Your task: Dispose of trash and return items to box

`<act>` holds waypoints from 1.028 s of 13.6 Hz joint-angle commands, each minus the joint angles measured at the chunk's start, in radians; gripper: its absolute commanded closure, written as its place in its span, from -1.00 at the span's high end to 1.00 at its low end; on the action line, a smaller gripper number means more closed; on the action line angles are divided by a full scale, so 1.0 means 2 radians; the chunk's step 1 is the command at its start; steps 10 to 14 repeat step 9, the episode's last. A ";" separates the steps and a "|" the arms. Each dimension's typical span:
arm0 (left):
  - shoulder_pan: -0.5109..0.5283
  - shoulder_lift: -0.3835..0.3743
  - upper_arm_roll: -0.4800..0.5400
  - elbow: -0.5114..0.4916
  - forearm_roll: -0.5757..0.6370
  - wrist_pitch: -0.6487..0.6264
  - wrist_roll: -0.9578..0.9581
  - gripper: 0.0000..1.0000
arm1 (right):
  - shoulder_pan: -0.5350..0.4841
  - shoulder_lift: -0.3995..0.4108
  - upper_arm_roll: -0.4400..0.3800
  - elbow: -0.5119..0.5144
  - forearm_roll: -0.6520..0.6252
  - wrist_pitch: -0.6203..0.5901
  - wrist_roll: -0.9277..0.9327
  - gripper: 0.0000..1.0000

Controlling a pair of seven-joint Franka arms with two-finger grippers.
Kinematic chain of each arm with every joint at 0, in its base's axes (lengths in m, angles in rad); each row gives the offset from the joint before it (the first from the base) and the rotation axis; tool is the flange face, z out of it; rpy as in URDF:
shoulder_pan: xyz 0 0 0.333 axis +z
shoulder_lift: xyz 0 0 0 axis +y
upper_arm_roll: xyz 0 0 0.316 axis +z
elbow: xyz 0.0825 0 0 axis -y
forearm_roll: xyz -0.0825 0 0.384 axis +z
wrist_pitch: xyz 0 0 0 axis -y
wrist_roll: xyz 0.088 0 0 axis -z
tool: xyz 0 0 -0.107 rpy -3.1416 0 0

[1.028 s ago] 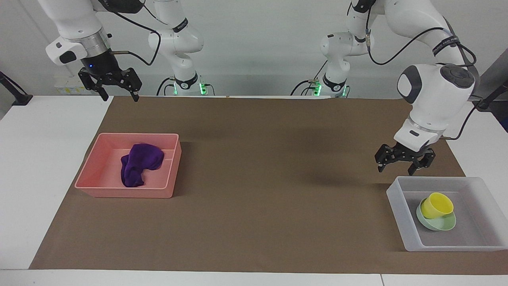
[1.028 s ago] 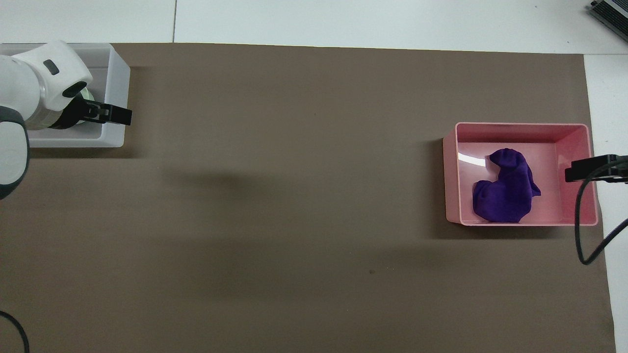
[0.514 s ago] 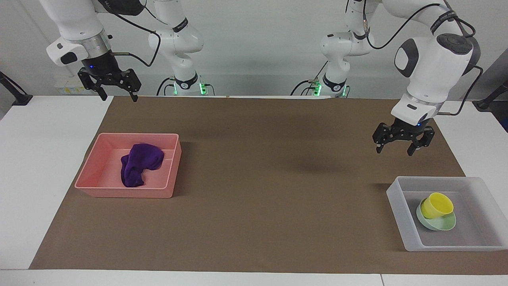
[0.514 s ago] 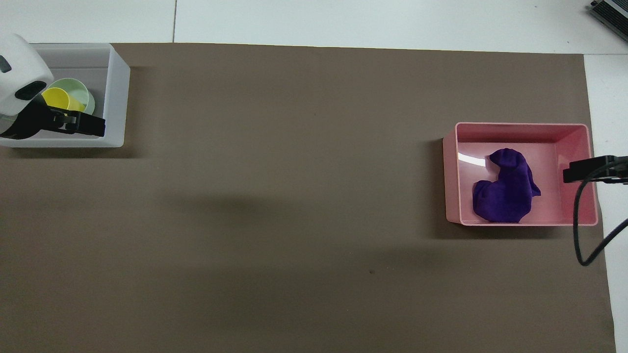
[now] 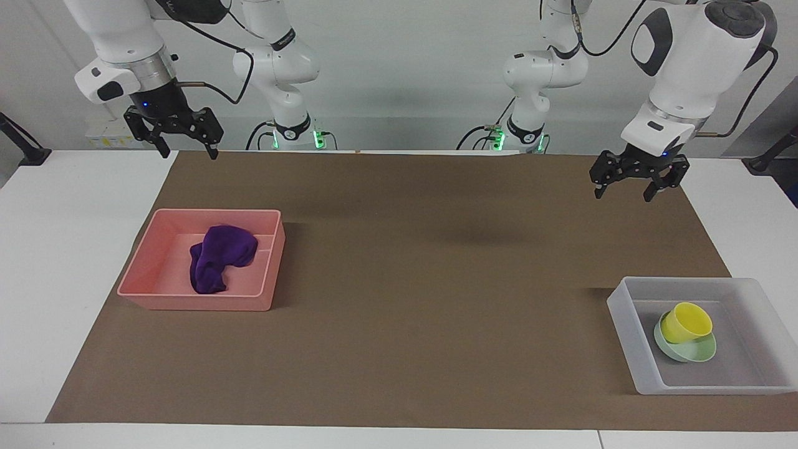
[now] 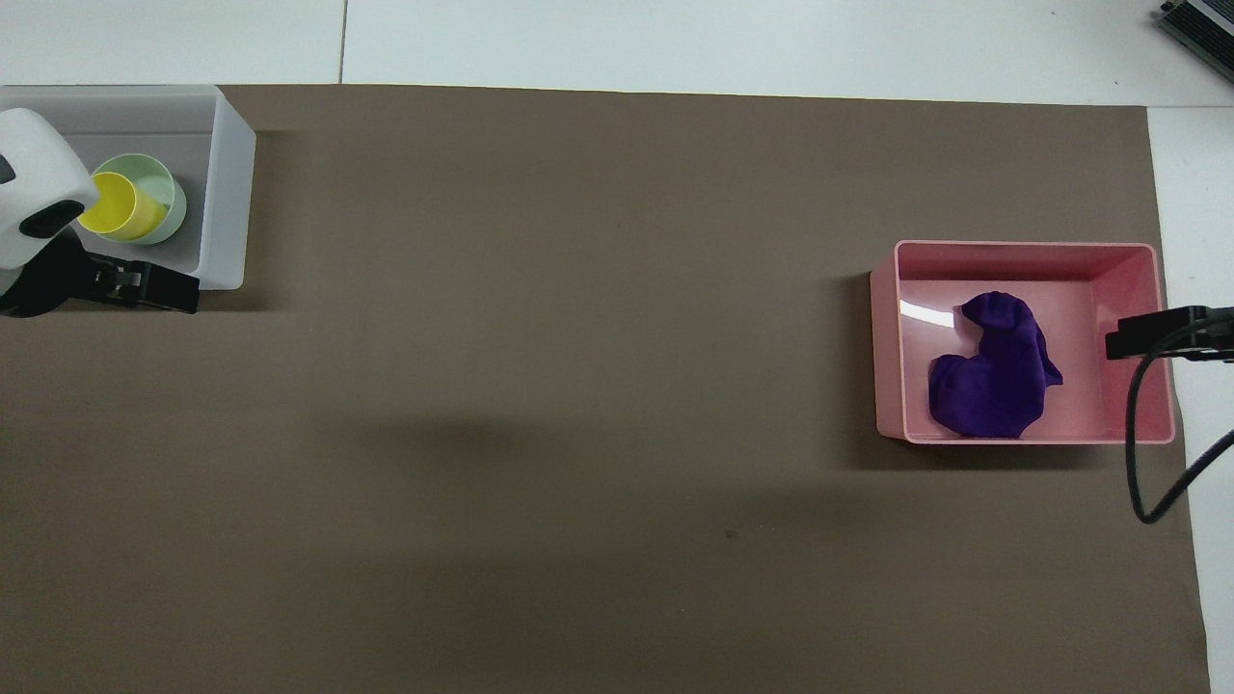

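Note:
The small yellow cup (image 5: 686, 322) sits tilted in the mint-green bowl (image 5: 695, 353) inside the frosted-white box (image 5: 623, 315) at the left arm's end of the table. In the overhead view the cup (image 6: 118, 204), the bowl (image 6: 169, 193) and the box (image 6: 228, 193) show at the table's edge. My left gripper (image 5: 623, 195) is open and empty, raised over the brown mat beside the box, on the robots' side of it; it also shows in the overhead view (image 6: 145, 287). My right gripper (image 5: 190, 154) is open and empty, waiting high over the pink bin.
A pink bin (image 5: 149, 274) holding a crumpled purple cloth (image 5: 218, 255) stands at the right arm's end of the table; both show in the overhead view, the bin (image 6: 1022, 249) and the cloth (image 6: 993, 381). A brown mat (image 5: 436, 299) covers the table.
My left gripper has risen and drawn back from just over the box toward the robots, still open and empty. The right arm has hardly moved.

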 commanded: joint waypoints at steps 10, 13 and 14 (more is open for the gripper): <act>-0.003 -0.013 0.003 -0.017 0.004 0.002 -0.001 1.00 | -0.002 -0.015 0.002 -0.008 0.004 -0.006 0.006 1.00; -0.003 -0.013 0.003 -0.017 0.004 0.002 -0.001 1.00 | -0.002 -0.015 0.002 -0.008 0.004 -0.006 0.006 1.00; -0.003 -0.013 0.003 -0.017 0.004 0.002 -0.001 1.00 | -0.002 -0.015 0.002 -0.008 0.004 -0.006 0.006 1.00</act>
